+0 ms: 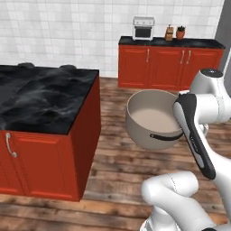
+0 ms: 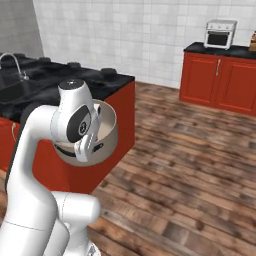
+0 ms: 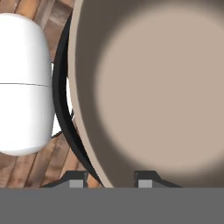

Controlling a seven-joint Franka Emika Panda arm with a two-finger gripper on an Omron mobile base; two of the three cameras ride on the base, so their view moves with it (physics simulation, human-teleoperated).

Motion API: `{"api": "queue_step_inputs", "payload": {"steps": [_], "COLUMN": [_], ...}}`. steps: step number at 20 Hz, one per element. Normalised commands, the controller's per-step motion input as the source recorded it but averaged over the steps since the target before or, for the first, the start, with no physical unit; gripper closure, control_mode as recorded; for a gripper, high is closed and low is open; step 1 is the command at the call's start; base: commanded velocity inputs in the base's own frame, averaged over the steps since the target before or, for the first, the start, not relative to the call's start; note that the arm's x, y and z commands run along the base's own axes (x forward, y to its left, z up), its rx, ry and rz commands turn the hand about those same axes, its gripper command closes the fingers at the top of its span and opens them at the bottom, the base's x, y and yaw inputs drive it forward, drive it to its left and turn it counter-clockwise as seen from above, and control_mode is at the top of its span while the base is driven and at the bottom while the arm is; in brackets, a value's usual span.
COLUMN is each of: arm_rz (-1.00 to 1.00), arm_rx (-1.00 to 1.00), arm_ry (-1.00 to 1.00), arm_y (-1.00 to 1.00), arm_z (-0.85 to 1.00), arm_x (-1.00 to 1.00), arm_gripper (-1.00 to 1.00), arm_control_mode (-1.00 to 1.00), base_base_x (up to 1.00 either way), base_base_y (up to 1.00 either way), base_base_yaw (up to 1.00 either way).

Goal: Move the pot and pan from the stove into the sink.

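Gripper (image 3: 111,178) clamps the rim of the pot (image 1: 151,118), one fingertip inside, one outside, pot held above the wooden floor (image 1: 131,176)

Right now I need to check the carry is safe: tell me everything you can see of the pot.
The pot is wide, deep and round, of matte beige-grey metal with a paler inside that looks empty, and a thin dark curved handle on its side. It hangs in the air over the wooden floor, beside the red island, tilted a little. The end effector is shut on its rim, one fingertip inside the wall and one outside. Nothing else touches it.
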Motion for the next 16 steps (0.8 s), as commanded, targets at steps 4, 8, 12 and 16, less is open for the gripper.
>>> {"api": "queue_step_inputs", "payload": {"steps": [4, 8, 12, 16], "arm_rz": [0.0, 0.0, 0.0, 0.0], "arm_rx": [0.0, 0.0, 0.0, 0.0], "arm_ry": [0.0, 0.0, 0.0, 0.0], "arm_y": [0.0, 0.0, 0.0, 0.0], "arm_z": [0.0, 0.0, 0.0, 0.0], "arm_x": [0.0, 0.0, 0.0, 0.0], "arm_gripper": [1.0, 1.0, 1.0, 1.0], "arm_control_mode": [1.0, 1.0, 1.0, 1.0], "base_base_x": [0.0, 0.0, 0.0, 0.0], "base_base_y": [0.85, 0.87, 0.92, 0.93], "base_base_yaw": [-0.05, -0.05, -0.06, -0.07]}}
